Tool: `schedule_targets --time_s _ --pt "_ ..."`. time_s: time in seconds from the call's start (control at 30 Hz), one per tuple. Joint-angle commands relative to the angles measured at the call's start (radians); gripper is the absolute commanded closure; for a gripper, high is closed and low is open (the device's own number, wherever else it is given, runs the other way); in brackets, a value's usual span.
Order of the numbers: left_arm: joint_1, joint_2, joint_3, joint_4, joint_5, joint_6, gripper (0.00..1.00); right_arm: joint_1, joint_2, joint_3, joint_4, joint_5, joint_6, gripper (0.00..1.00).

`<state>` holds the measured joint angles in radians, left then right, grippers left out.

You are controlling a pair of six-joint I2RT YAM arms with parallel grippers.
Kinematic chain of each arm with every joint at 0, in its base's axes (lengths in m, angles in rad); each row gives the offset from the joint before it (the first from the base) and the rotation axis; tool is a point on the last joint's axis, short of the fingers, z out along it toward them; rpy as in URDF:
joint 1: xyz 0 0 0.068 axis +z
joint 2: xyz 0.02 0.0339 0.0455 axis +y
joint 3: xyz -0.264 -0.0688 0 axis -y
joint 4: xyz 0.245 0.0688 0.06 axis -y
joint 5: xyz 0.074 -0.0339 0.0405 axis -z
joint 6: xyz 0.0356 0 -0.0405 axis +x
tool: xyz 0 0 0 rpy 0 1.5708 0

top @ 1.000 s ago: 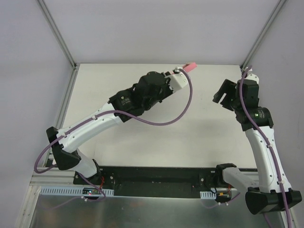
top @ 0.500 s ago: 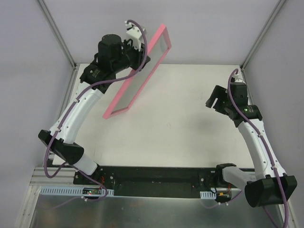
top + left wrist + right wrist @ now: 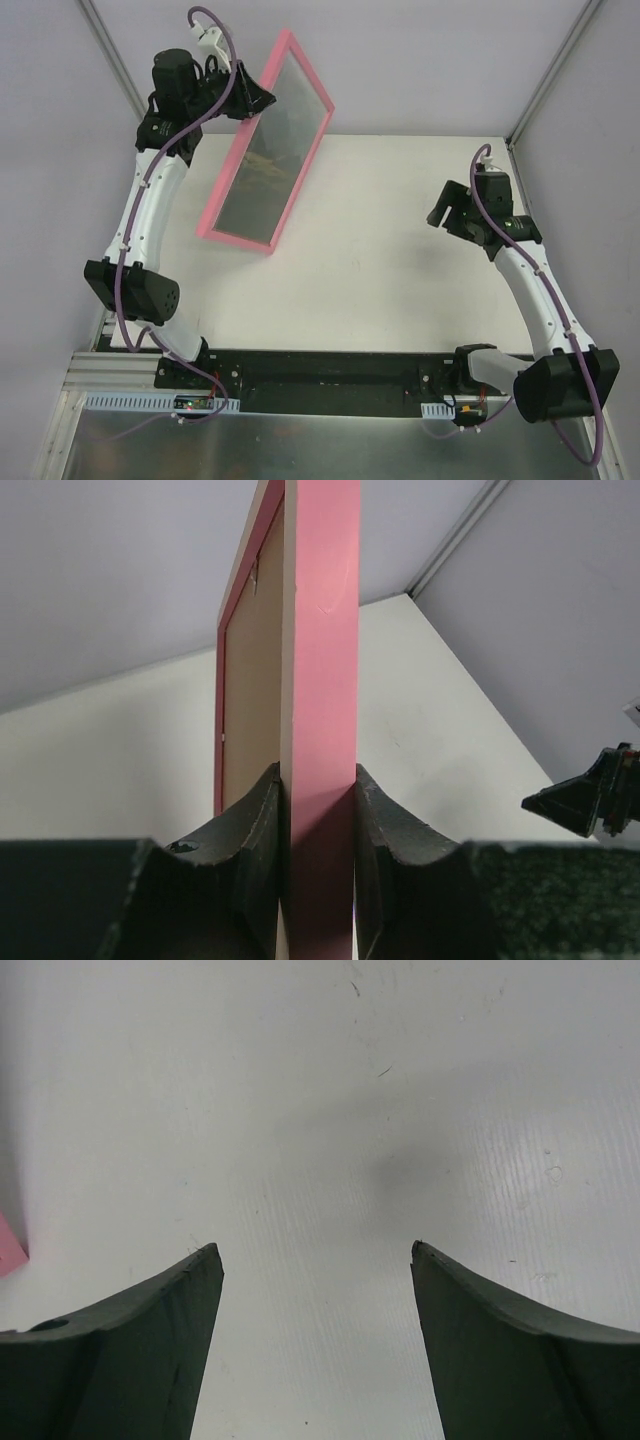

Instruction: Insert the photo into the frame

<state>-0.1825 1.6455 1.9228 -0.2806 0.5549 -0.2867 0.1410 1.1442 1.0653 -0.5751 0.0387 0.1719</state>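
The frame (image 3: 235, 240) is pink-edged and held up off the table at the far left, tilted with its front toward the top camera. Inside its border shows a grey sheet with green-brown patches (image 3: 265, 150), which looks like the photo. My left gripper (image 3: 260, 99) is shut on the frame's upper left edge. In the left wrist view both fingers pinch the pink edge (image 3: 320, 680), my left gripper (image 3: 318, 772) is closed on it, and the pale peach back (image 3: 250, 710) shows on the left. My right gripper (image 3: 442, 206) hangs open and empty over the table's right side (image 3: 315, 1250).
The white table (image 3: 380, 270) is walled by grey panels with metal corner posts (image 3: 120, 70) at the back left and back right. A pink corner of the frame (image 3: 8, 1245) shows at the left edge of the right wrist view.
My left arm has swung the frame from the far middle up to the far left and turned its front toward the camera. My right gripper has moved slightly left and stays open.
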Motion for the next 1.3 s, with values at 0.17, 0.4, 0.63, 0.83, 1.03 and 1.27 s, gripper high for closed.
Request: schedule_targets --time_s 0.17,0.4,0.63,0.83,1.03,1.27 --pt "0.048 0.069 -0.051 -0.152 0.132 -0.219 1.0 -0.004 0.015 -0.011 0.044 -0.025 0.001 0.23" --pt "0.055 0.037 -0.249 -0.066 0.073 -0.256 1.0 -0.001 0.026 -0.057 0.072 -0.063 0.001 0.24" --pt "0.058 -0.021 -0.575 0.19 0.022 -0.356 1.0 0.026 0.058 -0.123 0.13 -0.086 0.011 0.24" --pt "0.057 0.008 -0.873 0.515 0.045 -0.477 1.0 0.049 0.115 -0.174 0.204 -0.125 0.015 0.25" --pt "0.048 0.098 -1.027 0.731 0.056 -0.537 1.0 0.051 0.164 -0.222 0.282 -0.174 0.011 0.24" --pt "0.011 0.197 -1.075 0.837 0.051 -0.557 1.0 0.052 0.239 -0.269 0.386 -0.247 0.028 0.23"
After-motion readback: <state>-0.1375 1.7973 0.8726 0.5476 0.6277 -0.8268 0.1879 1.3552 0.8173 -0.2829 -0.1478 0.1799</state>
